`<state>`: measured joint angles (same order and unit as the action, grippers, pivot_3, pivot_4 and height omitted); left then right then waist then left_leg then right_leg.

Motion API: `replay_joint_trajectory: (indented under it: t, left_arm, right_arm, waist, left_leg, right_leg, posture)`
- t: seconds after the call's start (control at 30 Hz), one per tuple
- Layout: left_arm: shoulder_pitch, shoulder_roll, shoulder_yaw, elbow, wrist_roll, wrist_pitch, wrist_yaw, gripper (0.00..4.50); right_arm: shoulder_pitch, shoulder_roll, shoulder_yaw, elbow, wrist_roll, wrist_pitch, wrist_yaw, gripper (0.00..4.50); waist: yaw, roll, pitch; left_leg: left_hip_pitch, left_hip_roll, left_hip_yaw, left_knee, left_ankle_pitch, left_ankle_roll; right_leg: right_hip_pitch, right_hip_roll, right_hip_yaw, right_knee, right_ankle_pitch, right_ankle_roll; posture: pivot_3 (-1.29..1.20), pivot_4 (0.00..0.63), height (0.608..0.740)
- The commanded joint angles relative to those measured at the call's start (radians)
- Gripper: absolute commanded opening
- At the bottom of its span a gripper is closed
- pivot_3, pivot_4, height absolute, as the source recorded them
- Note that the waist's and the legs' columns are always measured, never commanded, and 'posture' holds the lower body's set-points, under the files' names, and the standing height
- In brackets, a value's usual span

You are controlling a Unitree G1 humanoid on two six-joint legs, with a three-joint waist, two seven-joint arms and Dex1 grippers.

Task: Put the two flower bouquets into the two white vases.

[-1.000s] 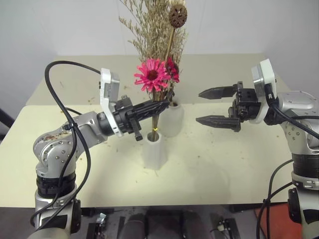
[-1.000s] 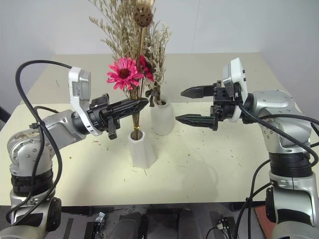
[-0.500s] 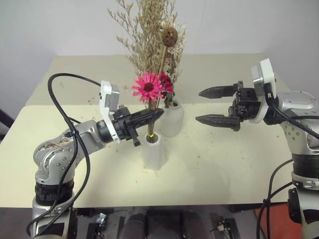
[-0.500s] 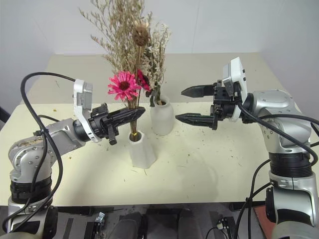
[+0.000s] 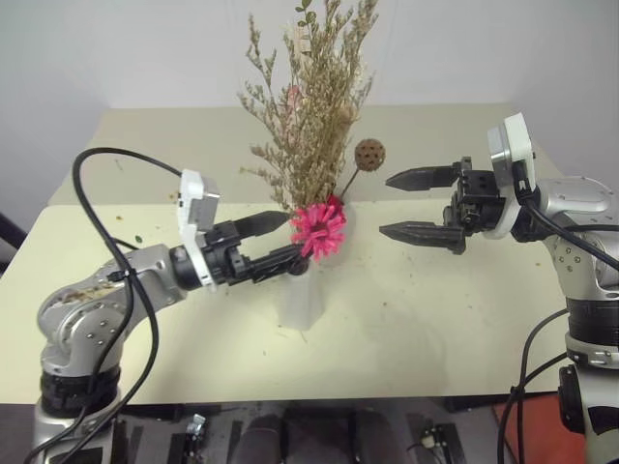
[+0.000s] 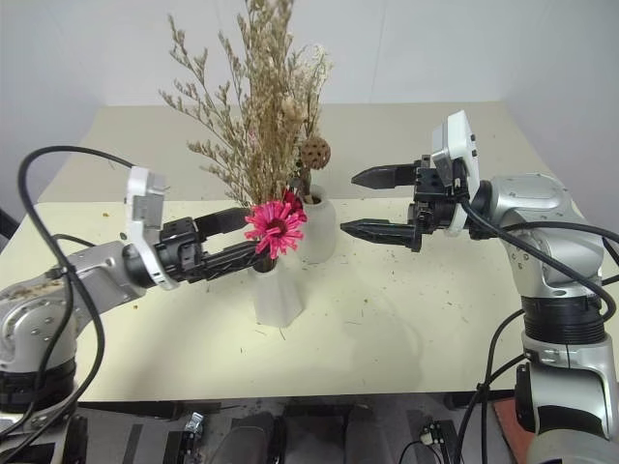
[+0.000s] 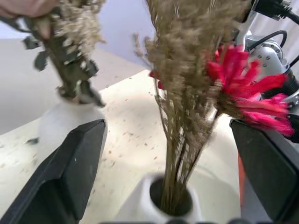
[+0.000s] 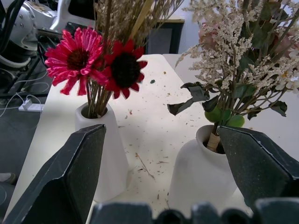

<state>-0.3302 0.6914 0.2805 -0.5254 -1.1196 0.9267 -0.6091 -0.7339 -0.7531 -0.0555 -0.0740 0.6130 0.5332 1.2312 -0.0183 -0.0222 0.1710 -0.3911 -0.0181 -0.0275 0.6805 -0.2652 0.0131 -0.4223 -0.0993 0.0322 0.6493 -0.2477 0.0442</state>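
The tan wispy bouquet (image 5: 314, 116) stands upright in the cone-shaped white vase (image 5: 300, 302), its magenta flower (image 5: 317, 224) just above the vase mouth and its brown seed head (image 5: 367, 153) leaning right. My left gripper (image 5: 282, 240) is open, its fingers either side of the stems (image 7: 175, 154) without touching them. Just behind, the rounded white vase (image 6: 319, 230) holds the rose bouquet (image 8: 243, 60) with its green leaves. To the right of both vases my right gripper (image 5: 387, 205) hangs open and empty, pointing left at them.
The cream table (image 5: 435, 319) carries scattered dried crumbs around the vases. A grey wall runs behind the far edge. The two vases stand close together in the middle, with bare tabletop on either side and in front.
My left gripper has opened and let go of the tan bouquet, which dropped deeper into the cone vase. The left hand drew back, down and to the left. The right arm stayed still.
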Motion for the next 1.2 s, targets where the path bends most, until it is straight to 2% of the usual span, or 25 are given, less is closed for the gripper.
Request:
replay_joint_trajectory:
  t: [0.03, 0.37, 0.73, 0.87, 1.2]
  left_arm:
    - [0.083, 0.082, 0.116, -0.057, -0.041, 0.001, -0.031, 4.48]
    - [0.269, 0.241, 0.363, -0.049, -0.044, -0.014, -0.12, 4.48]
    - [0.422, 0.316, 0.523, -0.04, -0.047, -0.006, -0.267, 4.48]
    - [0.437, 0.324, 0.541, -0.029, -0.025, -0.015, -0.281, 4.48]
    - [0.419, 0.294, 0.484, -0.049, -0.014, -0.04, -0.254, 4.48]
  right_arm:
    - [-0.004, -0.016, -0.033, -0.026, 0.021, 0.008, -0.002, 4.5]
    - [0.065, -0.037, -0.024, -0.027, -0.013, -0.003, -0.015, 4.5]
    - [0.109, -0.08, -0.035, -0.004, -0.025, 0.004, -0.021, 4.5]
    - [0.125, -0.096, -0.039, -0.004, -0.024, 0.002, -0.02, 4.5]
    - [0.124, -0.114, -0.032, -0.006, -0.029, 0.005, -0.017, 4.5]
  waist:
    - [0.001, 0.0, 0.0]
    - [0.005, 0.0, 0.0]
    - [0.003, 0.0, 0.0]
    - [0.004, 0.0, 0.0]
    - [0.003, 0.0, 0.0]
  left_leg:
    - [0.0, 0.0, 0.0, 0.0, 0.0, 0.0]
    - [0.001, 0.0, 0.0, -0.001, -0.001, 0.001]
    - [0.002, 0.0, 0.001, -0.002, -0.001, 0.001]
    - [0.002, 0.0, 0.001, -0.002, -0.001, 0.001]
    - [0.002, 0.0, 0.001, -0.002, -0.001, 0.001]
  right_leg:
    - [0.0, 0.0, 0.0, 0.0, 0.0, 0.0]
    - [0.001, 0.0, 0.0, -0.001, 0.0, 0.0]
    - [0.001, 0.0, 0.0, -0.001, 0.0, 0.0]
    - [0.001, 0.0, 0.0, -0.001, 0.0, -0.001]
    - [0.001, 0.0, 0.0, -0.001, 0.0, -0.001]
  posture:
    - [0.0, 0.15, 0.74]
    - [0.0, 0.15, 0.74]
    - [0.0, 0.15, 0.74]
    - [0.0, 0.15, 0.74]
    - [0.0, 0.15, 0.74]
